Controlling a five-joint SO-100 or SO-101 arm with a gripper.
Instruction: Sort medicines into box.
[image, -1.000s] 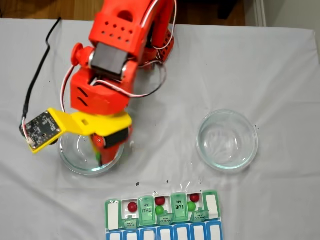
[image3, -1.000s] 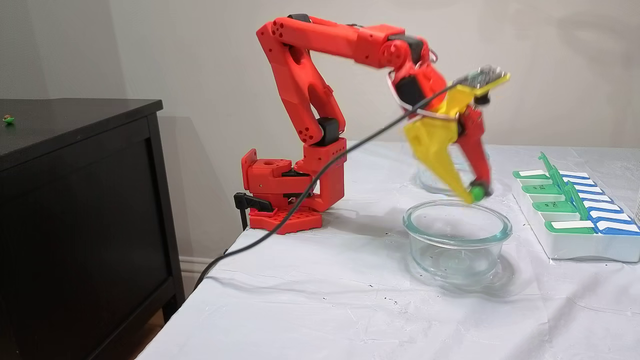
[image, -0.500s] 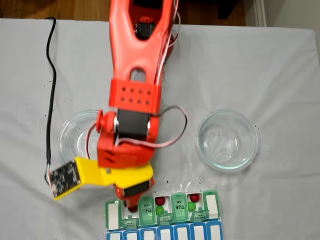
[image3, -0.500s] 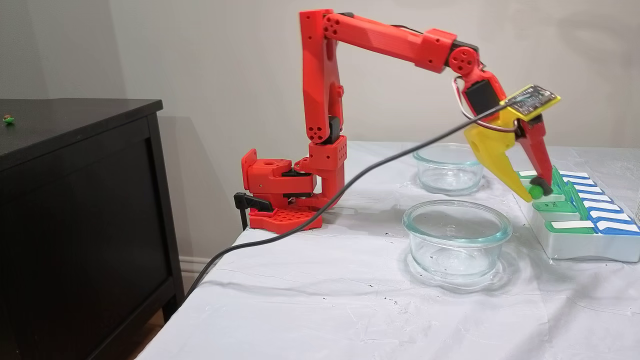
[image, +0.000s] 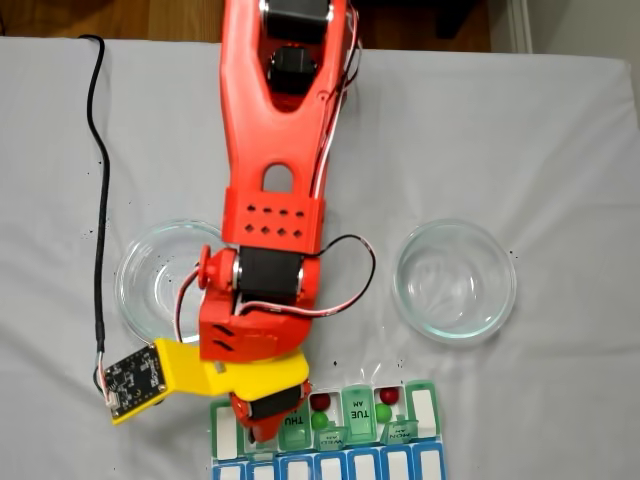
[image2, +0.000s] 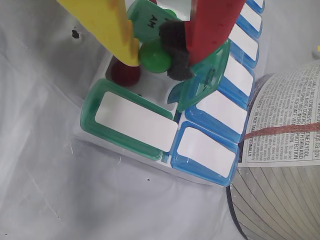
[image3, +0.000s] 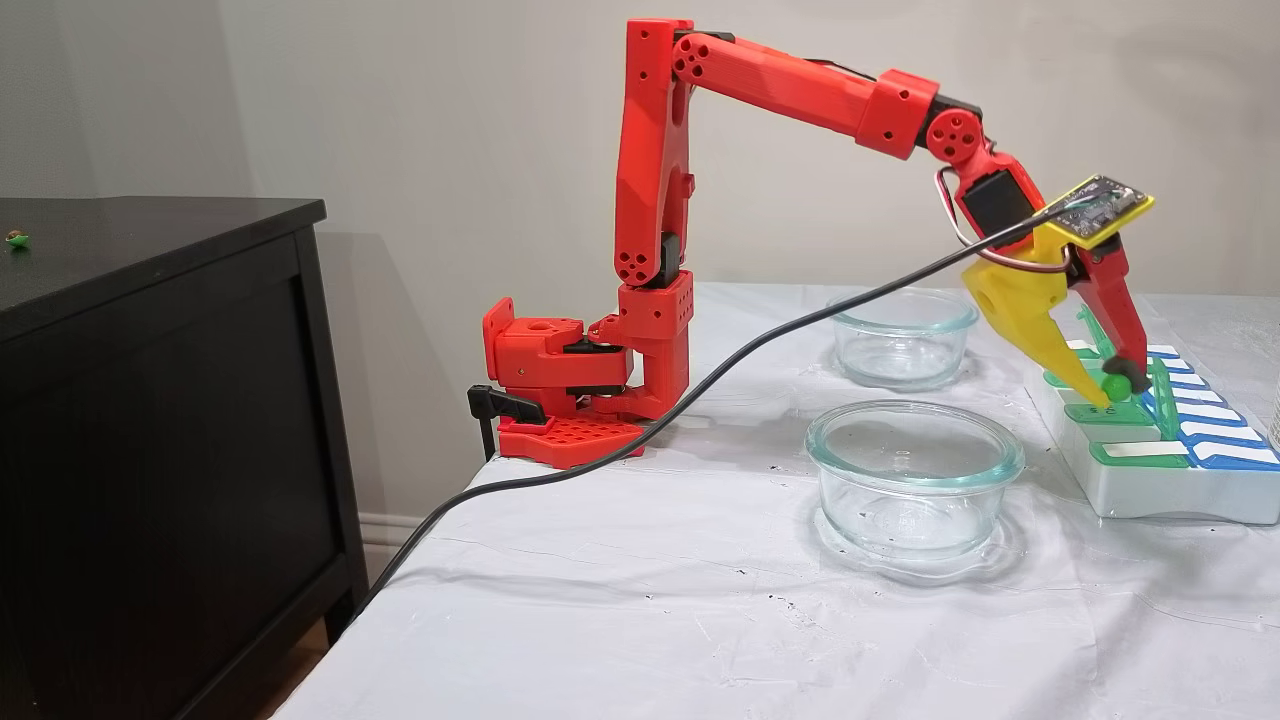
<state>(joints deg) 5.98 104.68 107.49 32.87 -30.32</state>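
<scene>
- The tool (image2: 157, 56) is pinched narrow on a small, smooth green ball (image2: 154, 55), with the yellow finger on one side and the red finger's dark foam pad on the other.
- I judge the foam is there to keep so round and slick a thing from squirting out of hard plastic fingers.
- In the wrist view the ball hangs just above an open compartment of the pill box (image2: 130, 150), right beside a dark red ball (image2: 124, 74) already lying inside it. I cannot tell whether the two touch.
- The side fixed view shows the tool (image3: 1112, 390) tilted steeply down over the box's near end, so a release should drop the ball straight into the compartment.
- The box is flat, rectangular white plastic with glossy see-through green lids, some flipped up, and a row of shut blue lids with white labels.
- In the overhead fixed view, two more open compartments each hold a red ball above a green one (image: 320, 421), so this looks like the last pair being completed.
- Two round clear glass bowls (image: 456, 280) stand apart on the wrinkled white cloth of the counter (image3: 600, 600), apparently emptied.
</scene>
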